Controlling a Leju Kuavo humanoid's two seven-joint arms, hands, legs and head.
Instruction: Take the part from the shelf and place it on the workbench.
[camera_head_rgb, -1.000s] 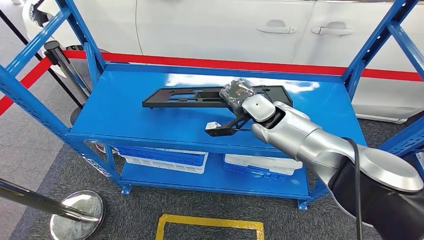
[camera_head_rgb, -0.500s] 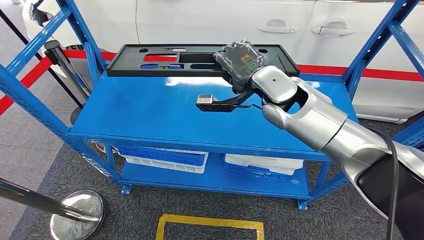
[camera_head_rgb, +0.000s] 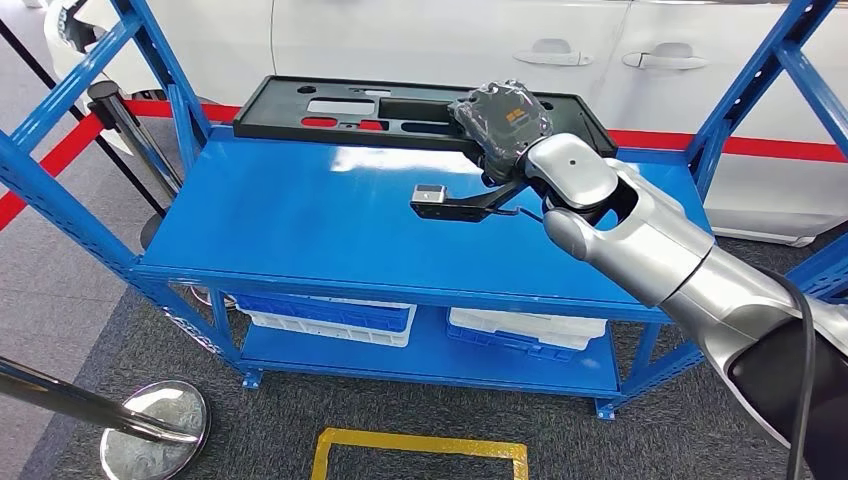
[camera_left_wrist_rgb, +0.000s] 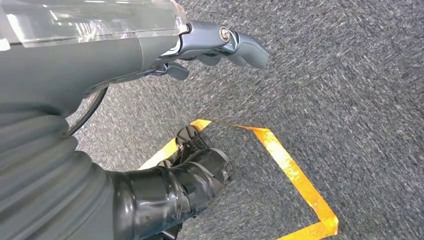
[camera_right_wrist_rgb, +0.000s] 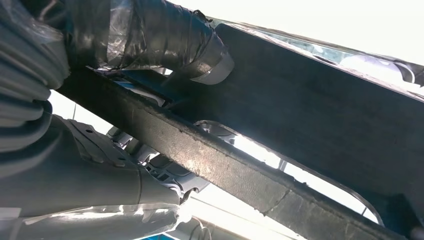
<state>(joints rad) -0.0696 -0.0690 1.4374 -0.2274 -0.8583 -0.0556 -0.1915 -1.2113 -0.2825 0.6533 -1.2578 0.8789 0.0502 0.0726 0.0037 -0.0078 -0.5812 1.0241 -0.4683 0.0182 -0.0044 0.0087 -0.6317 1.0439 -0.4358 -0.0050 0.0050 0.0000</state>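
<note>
1 part (camera_head_rgb: 370, 108) — 2 bins (camera_head_rgb: 330, 318) — 1 shelf (camera_head_rgb: 300, 225)

No text, brand, number or sign can be read; the small orange and green marks on the right hand (camera_head_rgb: 503, 118) are too blurred.

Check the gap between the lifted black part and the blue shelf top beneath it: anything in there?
Nothing: in the head view the black part, held by the right hand, hangs over bare blue shelf top.
</note>
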